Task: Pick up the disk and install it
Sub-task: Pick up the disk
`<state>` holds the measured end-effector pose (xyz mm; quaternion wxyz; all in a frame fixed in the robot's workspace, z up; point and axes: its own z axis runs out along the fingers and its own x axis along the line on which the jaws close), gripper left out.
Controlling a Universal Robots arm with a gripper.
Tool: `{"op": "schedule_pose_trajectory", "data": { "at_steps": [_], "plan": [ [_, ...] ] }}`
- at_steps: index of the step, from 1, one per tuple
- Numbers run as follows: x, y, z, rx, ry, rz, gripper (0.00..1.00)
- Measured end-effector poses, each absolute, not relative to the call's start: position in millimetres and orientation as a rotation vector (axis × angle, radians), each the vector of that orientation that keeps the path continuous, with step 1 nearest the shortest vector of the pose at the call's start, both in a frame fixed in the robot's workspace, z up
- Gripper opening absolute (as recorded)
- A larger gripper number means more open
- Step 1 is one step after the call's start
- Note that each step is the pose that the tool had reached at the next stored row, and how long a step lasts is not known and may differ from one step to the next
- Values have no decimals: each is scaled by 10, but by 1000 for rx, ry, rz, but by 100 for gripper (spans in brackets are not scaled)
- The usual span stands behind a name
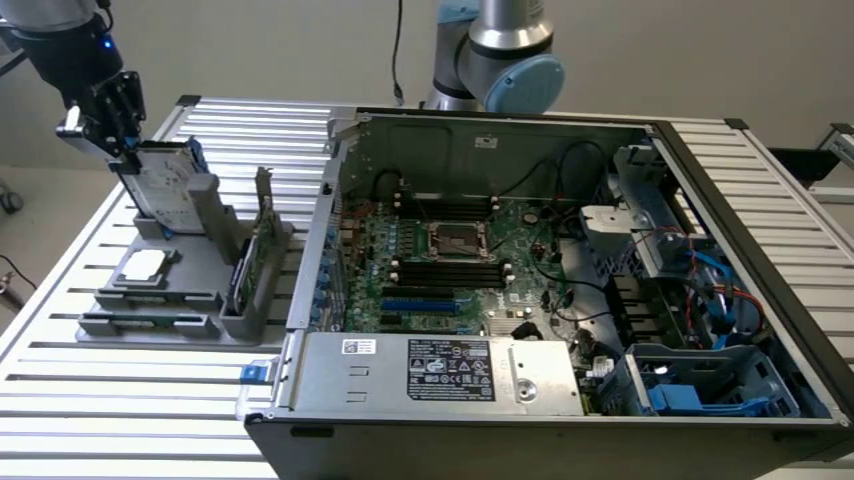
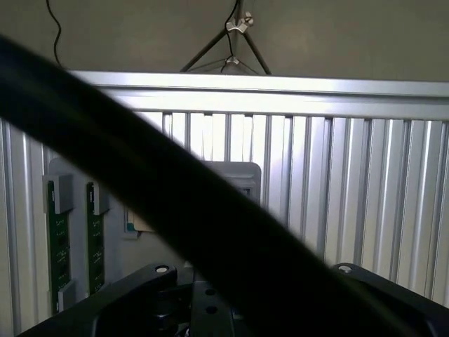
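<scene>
The disk [image 1: 171, 190] is a silver-grey drive with a white label in a blue carrier. It stands tilted on edge at the back of the grey parts holder [image 1: 187, 300], at the exterior view's left. My gripper [image 1: 128, 156] comes down from above and is shut on the disk's upper end. The disk's lower end still rests in its slot. In the wrist view the grey holder [image 2: 235, 175] and two green memory sticks [image 2: 56, 239] lie below, partly hidden by a black cable [image 2: 175, 203].
The open computer case [image 1: 534, 130] lies on the slatted metal table [image 1: 134, 420], with the motherboard [image 1: 454, 260] inside and a blue drive carrier [image 1: 694, 398] in the near right bay. The holder also carries a square silver processor chip [image 1: 144, 265] and an upright card [image 1: 256, 255].
</scene>
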<state>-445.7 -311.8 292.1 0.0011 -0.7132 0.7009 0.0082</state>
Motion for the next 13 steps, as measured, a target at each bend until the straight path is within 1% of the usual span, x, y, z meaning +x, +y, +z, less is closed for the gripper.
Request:
{"op": "schedule_pose_trajectory", "data": {
  "at_steps": [13],
  "plan": [
    [-4457, -3118, 2917, -2239, 2200, 26, 33]
  ]
}}
